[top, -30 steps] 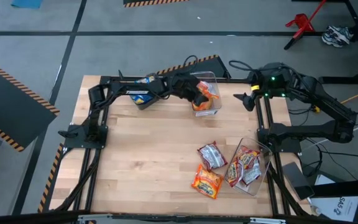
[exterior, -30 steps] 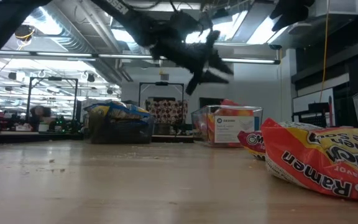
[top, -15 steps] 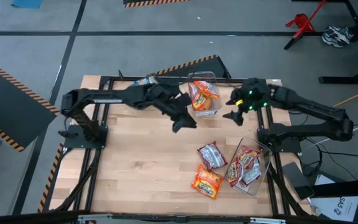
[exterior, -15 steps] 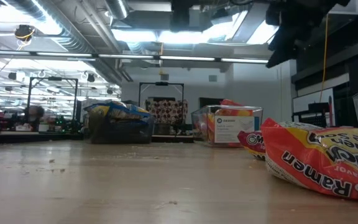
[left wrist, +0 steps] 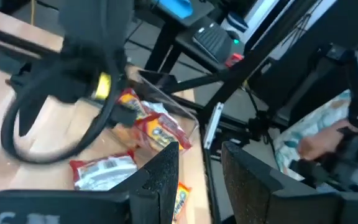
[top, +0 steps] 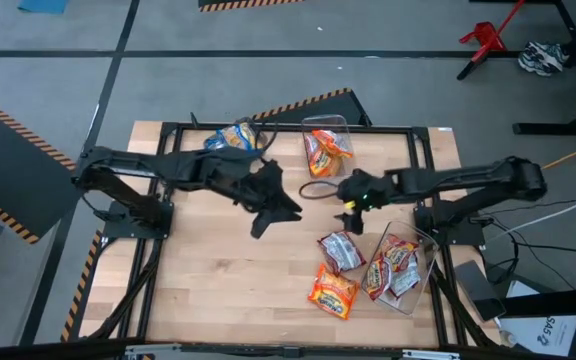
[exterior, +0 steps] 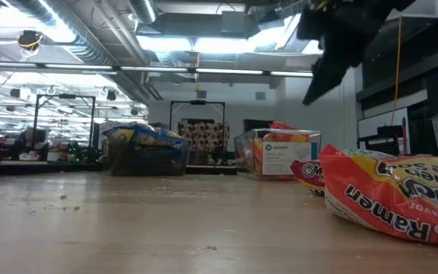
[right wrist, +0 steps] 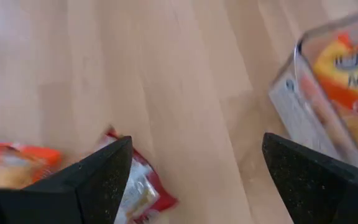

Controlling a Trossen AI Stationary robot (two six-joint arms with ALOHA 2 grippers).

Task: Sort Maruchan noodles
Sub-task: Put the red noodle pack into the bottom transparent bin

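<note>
Two loose noodle packets, a red packet (top: 341,249) and an orange packet (top: 332,291), lie on the bench (top: 218,270) beside the tipped clear bin (top: 400,270). The right gripper (top: 349,214) has swung from the back corner to well above the table, behind the red packet, fingers spread wide and empty, so a pick looks next. The left gripper (top: 260,226) has left the back clear bin (top: 330,152), part-open, holding nothing. Only the right wrist view shows the red packet (right wrist: 135,190) between its fingers.

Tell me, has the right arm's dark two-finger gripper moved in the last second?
Yes. The right gripper left the spot just right of the back clear bin, passing it toward the middle.
</note>
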